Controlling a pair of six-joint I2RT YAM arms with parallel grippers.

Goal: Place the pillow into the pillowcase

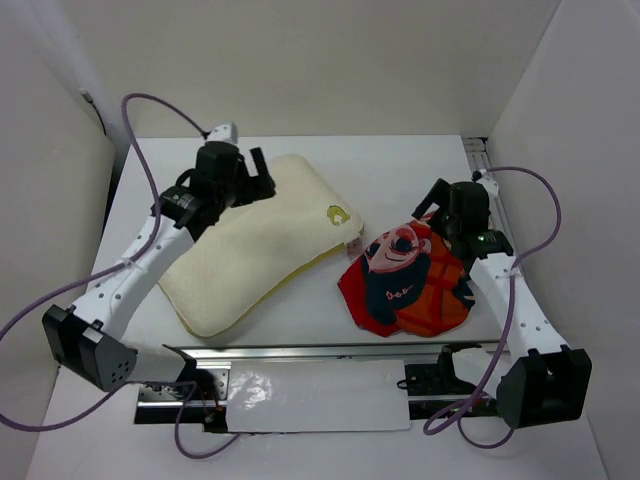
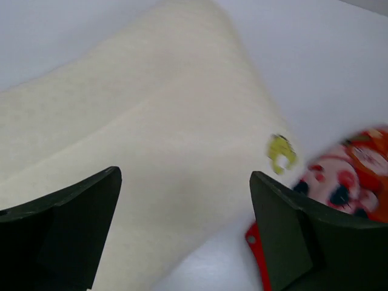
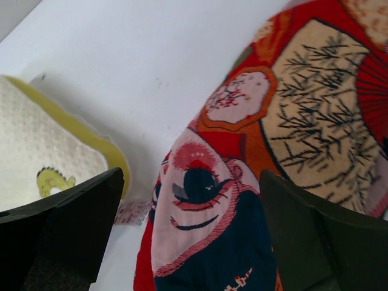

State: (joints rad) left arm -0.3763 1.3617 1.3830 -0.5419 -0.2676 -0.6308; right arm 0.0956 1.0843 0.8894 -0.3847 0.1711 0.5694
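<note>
Hovering with jaws wide apart, the left end effector (image 1: pixel 258 182) was over the pillow (image 1: pixel 255 245) and the right end effector (image 1: pixel 440 208), equally spread, over the crumpled pillowcase (image 1: pixel 405 280) just beside it on the desk (image 1: pixel 400 165). Finding the case's open hem and pinching one layer seemed wise.

Left gripper (image 2: pixel 185 233) jaws wide apart above pillow (image 2: pixel 151 145), nothing between. Yellow logo (image 2: pixel 281 153) near pillow's corner; pillowcase (image 2: pixel 345 182) just beside, right.

White table (image 1: pixel 400 170) with a metal rail (image 1: pixel 330 351) and glossy panel (image 1: pixel 320 395) along its near edge.
</note>
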